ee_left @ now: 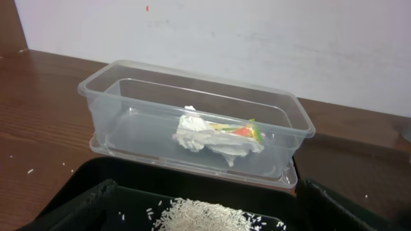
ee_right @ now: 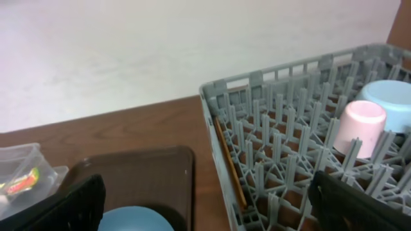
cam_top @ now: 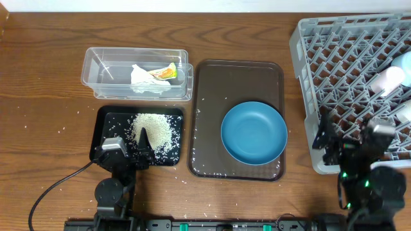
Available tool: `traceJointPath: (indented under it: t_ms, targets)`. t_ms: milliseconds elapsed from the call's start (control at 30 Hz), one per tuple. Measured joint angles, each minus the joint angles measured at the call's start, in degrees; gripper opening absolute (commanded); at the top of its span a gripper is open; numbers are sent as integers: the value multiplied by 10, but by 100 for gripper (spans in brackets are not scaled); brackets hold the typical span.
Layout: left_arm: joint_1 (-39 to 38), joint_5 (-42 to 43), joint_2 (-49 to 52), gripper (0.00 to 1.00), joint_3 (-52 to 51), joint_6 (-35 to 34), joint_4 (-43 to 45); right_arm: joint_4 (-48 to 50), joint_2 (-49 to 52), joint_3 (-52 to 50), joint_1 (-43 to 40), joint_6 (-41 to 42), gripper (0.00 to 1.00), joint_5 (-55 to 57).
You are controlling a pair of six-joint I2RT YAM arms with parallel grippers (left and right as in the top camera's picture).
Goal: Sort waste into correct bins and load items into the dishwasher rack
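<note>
Overhead, toward the tabletop's left edge, the black tray [cam_top: 101,131] holds the rice heap [cam_top: 154,127]. Behind it, the clear tub [cam_top: 96,72] holds the tissue [cam_top: 141,79] and the wrapper [cam_top: 166,72]. A blue dish [cam_top: 253,133] rests on the brown tray [cam_top: 239,78] at mid-tabletop, and the rack [cam_top: 307,58] fills the right edge. Only the right wrist view resolves the rack's load: the pink cup [ee_right: 361,126] upside down, the light-blue bowl [ee_right: 393,96] behind it, and the chopsticks [ee_right: 230,163] along the left wall. We see the left claw [ee_left: 207,217] spread wide over the rice, and the right claw [ee_right: 212,215] likewise released; both are empty.
</note>
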Motion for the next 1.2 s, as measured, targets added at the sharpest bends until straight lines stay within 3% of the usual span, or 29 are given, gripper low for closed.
traceJointPath:
  t_ms: [400,767,1200]
  targets:
    - [0,0,0,90,0,1,0,79,-140,-150,0,-33,99,-21]
    - [0,0,0,90,0,1,0,243,-184,-289,0,-40,99,-43]
    - [0,0,0,90,0,1,0,204,-185,-306,0,-56,99,-55]
